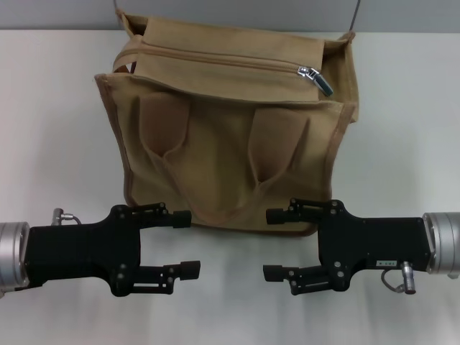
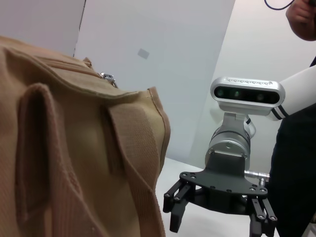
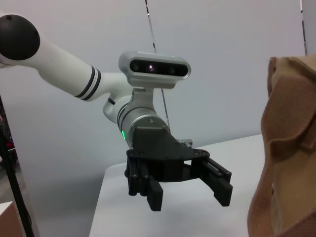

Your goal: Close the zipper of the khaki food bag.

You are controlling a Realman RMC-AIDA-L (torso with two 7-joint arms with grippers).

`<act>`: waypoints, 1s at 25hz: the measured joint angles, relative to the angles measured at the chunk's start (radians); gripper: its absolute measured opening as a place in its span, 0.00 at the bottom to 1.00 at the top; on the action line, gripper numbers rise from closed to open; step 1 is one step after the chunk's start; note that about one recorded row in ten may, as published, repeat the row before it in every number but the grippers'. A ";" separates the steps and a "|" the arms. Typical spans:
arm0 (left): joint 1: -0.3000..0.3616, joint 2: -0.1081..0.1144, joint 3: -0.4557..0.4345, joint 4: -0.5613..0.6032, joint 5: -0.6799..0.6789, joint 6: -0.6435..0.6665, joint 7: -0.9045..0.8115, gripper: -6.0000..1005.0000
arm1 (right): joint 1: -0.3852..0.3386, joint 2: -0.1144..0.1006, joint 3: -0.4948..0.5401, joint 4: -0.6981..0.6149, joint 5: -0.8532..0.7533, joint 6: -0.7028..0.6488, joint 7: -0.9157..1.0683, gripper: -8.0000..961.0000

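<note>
The khaki food bag [image 1: 223, 144] stands on the white table at the back centre, its two handles hanging down its front. The zipper [image 1: 230, 59] runs along the top panel, with its silver pull tab [image 1: 316, 77] at the bag's right end. My left gripper [image 1: 185, 244] is open and empty, just in front of the bag's lower left. My right gripper [image 1: 272, 244] is open and empty, in front of its lower right. The left wrist view shows the bag [image 2: 74, 163], the pull tab [image 2: 108, 77] and the right gripper [image 2: 219, 217]. The right wrist view shows the left gripper [image 3: 190, 195] and the bag's edge [image 3: 291, 148].
The white table [image 1: 57, 129] spreads to both sides of the bag. A grey wall stands behind it, with thin cables hanging by the bag's back corners. A person [image 2: 296, 163] stands beyond the right arm in the left wrist view.
</note>
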 joint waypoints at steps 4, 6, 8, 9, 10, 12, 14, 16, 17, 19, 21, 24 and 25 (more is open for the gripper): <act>0.005 -0.004 -0.004 -0.001 0.001 -0.003 0.012 0.78 | 0.002 0.000 0.000 0.000 0.003 0.001 0.000 0.87; 0.006 -0.005 -0.006 -0.002 0.002 -0.002 0.012 0.78 | 0.003 -0.001 0.000 0.000 0.004 0.001 -0.001 0.87; 0.006 -0.005 -0.005 -0.002 0.002 -0.002 0.012 0.78 | 0.002 -0.001 0.001 0.000 0.004 0.001 -0.001 0.87; 0.006 -0.005 -0.005 -0.002 0.002 -0.002 0.012 0.78 | 0.002 -0.001 0.002 0.000 0.004 0.001 -0.001 0.87; 0.006 -0.005 -0.004 -0.002 0.002 -0.002 0.013 0.78 | 0.001 -0.001 0.003 0.000 0.004 0.001 -0.001 0.87; 0.006 -0.005 -0.001 -0.002 0.002 -0.003 0.013 0.78 | -0.001 -0.001 0.006 0.000 0.004 0.001 -0.001 0.87; 0.006 -0.005 -0.001 -0.002 0.003 -0.003 0.013 0.78 | -0.003 -0.001 0.008 0.000 0.004 0.001 -0.001 0.87; 0.005 -0.005 0.000 -0.002 0.003 -0.003 0.013 0.78 | -0.004 0.000 0.008 0.000 0.004 0.000 -0.001 0.87; 0.005 -0.005 0.001 -0.002 0.003 -0.003 0.013 0.78 | -0.004 0.000 0.008 0.000 0.004 0.000 -0.001 0.87; 0.005 -0.005 0.001 -0.002 0.003 -0.003 0.013 0.78 | -0.005 0.000 0.010 0.000 0.004 -0.004 -0.001 0.87; 0.006 -0.005 0.002 -0.002 0.003 -0.003 0.013 0.78 | -0.005 -0.001 0.011 0.000 0.004 -0.007 -0.001 0.87; 0.009 -0.005 0.001 -0.002 0.003 0.001 0.014 0.78 | -0.006 -0.001 0.011 0.000 0.004 -0.008 -0.001 0.87; 0.010 -0.005 0.001 -0.002 0.003 0.002 0.014 0.78 | -0.006 -0.001 0.011 0.000 0.004 -0.008 -0.001 0.87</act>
